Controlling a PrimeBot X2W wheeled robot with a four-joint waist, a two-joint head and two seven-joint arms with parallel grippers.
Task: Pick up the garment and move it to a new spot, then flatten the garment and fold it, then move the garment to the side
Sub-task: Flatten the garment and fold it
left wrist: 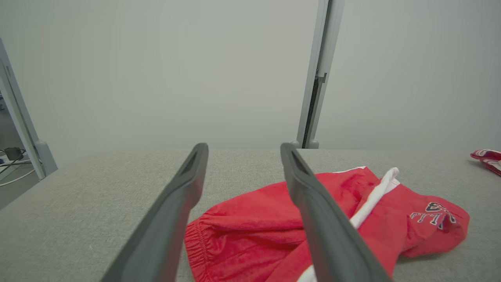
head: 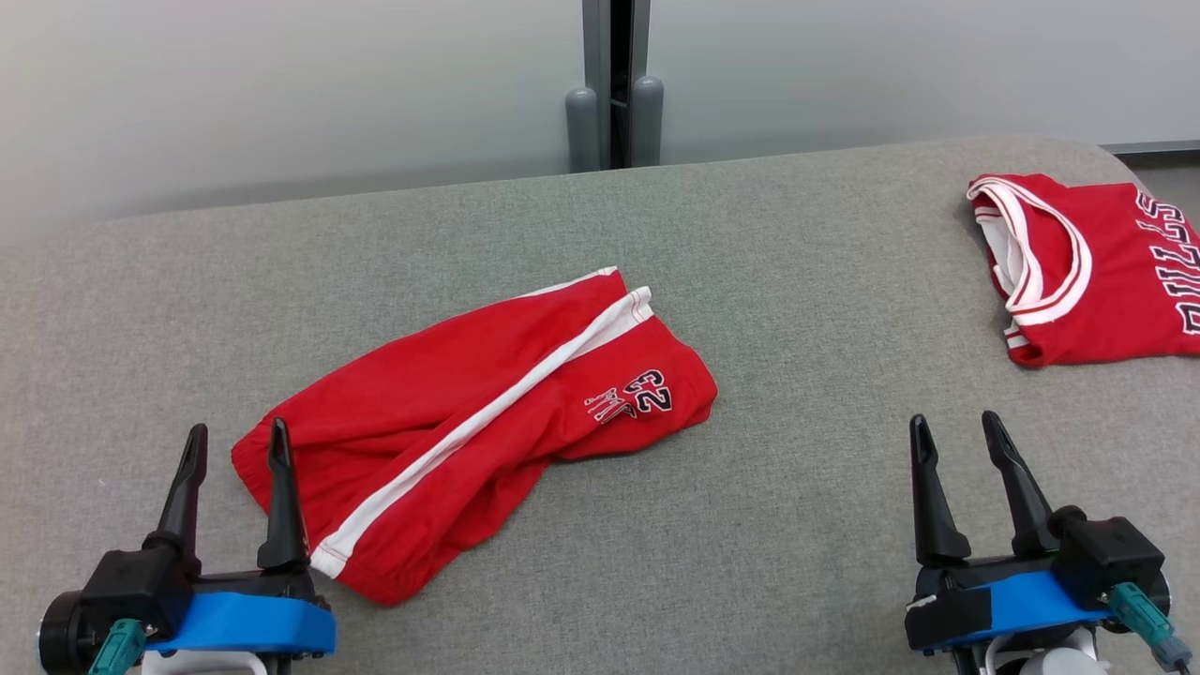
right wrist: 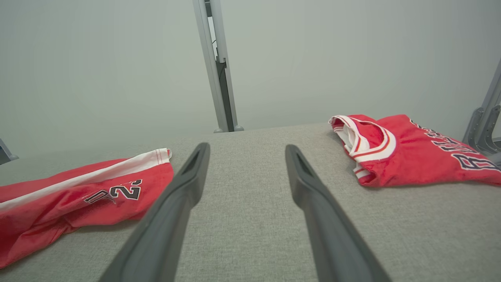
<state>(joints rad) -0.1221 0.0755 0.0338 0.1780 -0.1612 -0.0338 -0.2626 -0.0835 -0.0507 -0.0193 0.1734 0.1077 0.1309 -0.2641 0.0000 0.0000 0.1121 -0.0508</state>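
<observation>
Left gripper has its fingers apart, empty, just beside the waistband end of the red shorts. The right gripper, also apart and empty, is well away from the shorts. They lie crumpled on the grey table, their long way running from the waistband off to the numbered leg. The left arm looks nearer. I cannot tell if its finger touches the cloth.
</observation>
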